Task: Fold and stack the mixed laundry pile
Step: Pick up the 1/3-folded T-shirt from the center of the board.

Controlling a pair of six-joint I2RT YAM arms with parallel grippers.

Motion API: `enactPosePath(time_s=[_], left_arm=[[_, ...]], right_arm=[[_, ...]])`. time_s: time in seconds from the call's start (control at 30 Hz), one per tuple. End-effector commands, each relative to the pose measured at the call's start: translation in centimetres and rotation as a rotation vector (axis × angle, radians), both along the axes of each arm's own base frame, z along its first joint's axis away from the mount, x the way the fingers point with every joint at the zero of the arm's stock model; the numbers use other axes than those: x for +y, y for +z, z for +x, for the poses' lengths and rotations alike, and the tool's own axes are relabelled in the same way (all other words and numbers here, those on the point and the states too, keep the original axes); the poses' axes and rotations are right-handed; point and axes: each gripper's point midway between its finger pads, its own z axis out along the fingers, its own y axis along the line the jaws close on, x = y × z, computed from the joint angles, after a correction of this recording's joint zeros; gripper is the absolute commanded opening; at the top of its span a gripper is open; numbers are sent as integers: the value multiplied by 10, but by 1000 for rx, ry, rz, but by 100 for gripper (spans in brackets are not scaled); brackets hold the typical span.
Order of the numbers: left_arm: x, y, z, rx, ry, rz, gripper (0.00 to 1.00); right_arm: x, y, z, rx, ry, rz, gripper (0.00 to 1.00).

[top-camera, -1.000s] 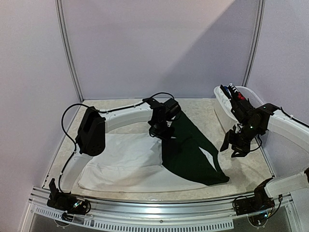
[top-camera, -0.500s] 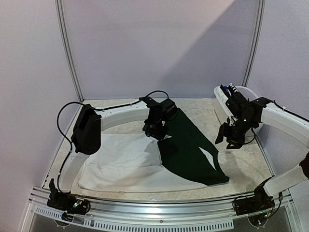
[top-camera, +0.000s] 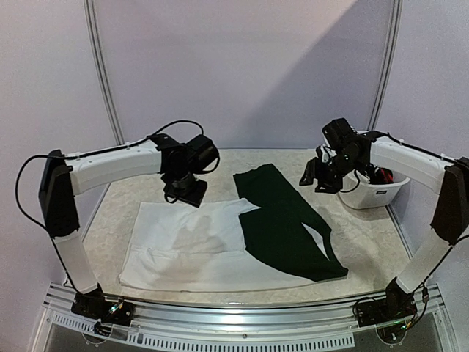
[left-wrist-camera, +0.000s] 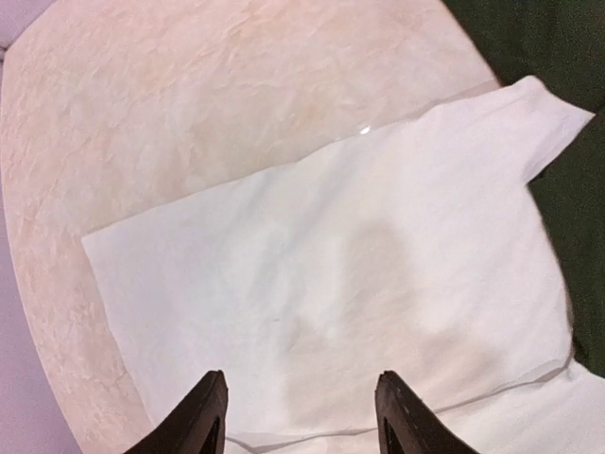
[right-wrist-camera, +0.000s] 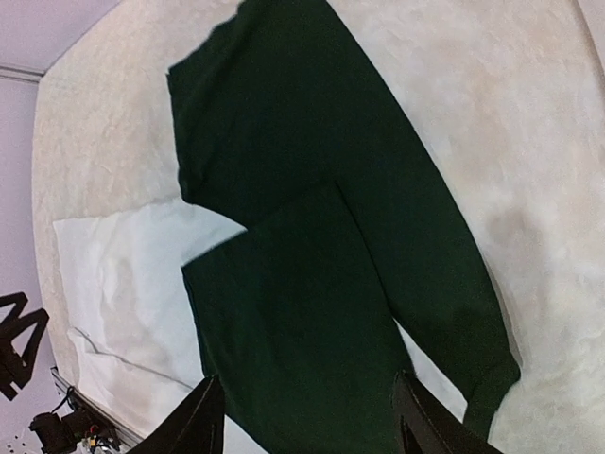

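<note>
A white T-shirt (top-camera: 194,242) lies spread flat on the table, with a dark green piece (top-camera: 282,220) lying partly over its right side. My left gripper (top-camera: 185,194) hovers above the shirt's far edge, open, with nothing between its fingers. The left wrist view has the white T-shirt (left-wrist-camera: 350,284) below the left gripper (left-wrist-camera: 301,409) and the green piece (left-wrist-camera: 567,57) at the top right. My right gripper (top-camera: 316,176) hangs open above the table beside the tub. In its wrist view the right gripper (right-wrist-camera: 307,416) looks down on the green piece (right-wrist-camera: 312,236) and the white T-shirt (right-wrist-camera: 113,274).
A white plastic tub (top-camera: 388,192) stands at the back right and holds more garments (top-camera: 382,176), dark and red. Metal frame posts and pale walls close in the back. A rail (top-camera: 242,308) runs along the table's near edge.
My left gripper has let go of the green piece, opened and drawn back to the left and up. The right arm has lifted and swung back and to the left, still open.
</note>
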Motion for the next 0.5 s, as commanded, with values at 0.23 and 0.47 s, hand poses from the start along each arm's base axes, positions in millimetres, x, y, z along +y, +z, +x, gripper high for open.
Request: enactPosePath(time_s=[0.23,0.47], left_arm=[[85,2,-25,-10,176,-27,54],[116,13,-40,-22,218,-15,54]], right_arm=[[57,33,98,-264,154,52,62],[72,40,151,-335,151,73,65]])
